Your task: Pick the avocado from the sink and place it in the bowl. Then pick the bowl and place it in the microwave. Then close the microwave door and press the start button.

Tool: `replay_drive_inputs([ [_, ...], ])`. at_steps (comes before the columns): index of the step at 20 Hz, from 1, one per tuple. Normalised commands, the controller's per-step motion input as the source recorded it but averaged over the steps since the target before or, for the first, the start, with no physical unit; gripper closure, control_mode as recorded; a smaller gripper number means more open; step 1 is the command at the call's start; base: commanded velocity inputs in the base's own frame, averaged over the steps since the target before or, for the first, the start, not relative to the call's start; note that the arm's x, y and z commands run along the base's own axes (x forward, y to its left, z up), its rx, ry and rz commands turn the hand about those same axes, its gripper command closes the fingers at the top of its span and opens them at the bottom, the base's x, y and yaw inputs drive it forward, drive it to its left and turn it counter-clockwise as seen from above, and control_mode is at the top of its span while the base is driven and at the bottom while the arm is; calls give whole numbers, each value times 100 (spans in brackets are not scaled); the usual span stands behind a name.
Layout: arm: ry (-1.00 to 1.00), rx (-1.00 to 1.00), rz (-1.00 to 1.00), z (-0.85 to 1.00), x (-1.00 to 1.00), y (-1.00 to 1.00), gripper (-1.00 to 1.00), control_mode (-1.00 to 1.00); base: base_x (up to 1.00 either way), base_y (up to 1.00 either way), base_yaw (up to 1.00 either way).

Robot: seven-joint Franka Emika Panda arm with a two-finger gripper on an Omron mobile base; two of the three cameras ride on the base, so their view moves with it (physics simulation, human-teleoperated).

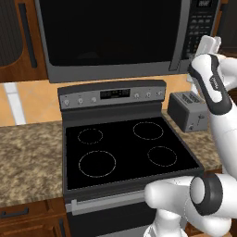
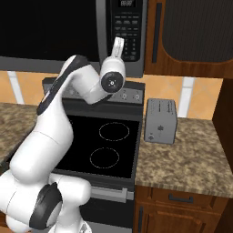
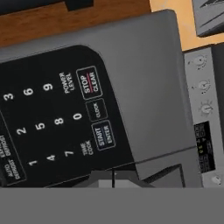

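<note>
Start button (image 3: 103,135) sits dead ahead on the microwave (image 1: 115,37) panel's lower edge; my gripper's (image 2: 118,47) opening I cannot tell, so I'd push straight, gently.

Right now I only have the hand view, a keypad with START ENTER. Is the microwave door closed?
Observer: Yes. In the left base view, the microwave door sits flush with the microwave; its window is black, so what is inside cannot be told.
Operator: How does the gripper stand to the panel?
Observer: In the right base view, the gripper points up at the button panel, close in front of its lower buttons.
</note>
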Motion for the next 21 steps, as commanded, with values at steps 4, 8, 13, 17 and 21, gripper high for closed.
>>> replay_drive_inputs([
  [4,-1,0,0,0,60,-38,100,-100,0,0,0],
  [8,0,0,0,0,62,-21,100,-100,0,0,0],
  [13,0,0,0,0,71,0,100,-100,0,0,0],
  [17,-4,0,0,11,-59,0,100,-100,0,0,0],
  [21,-4,0,0,6,-100,-6,100,-100,0,0,0],
])
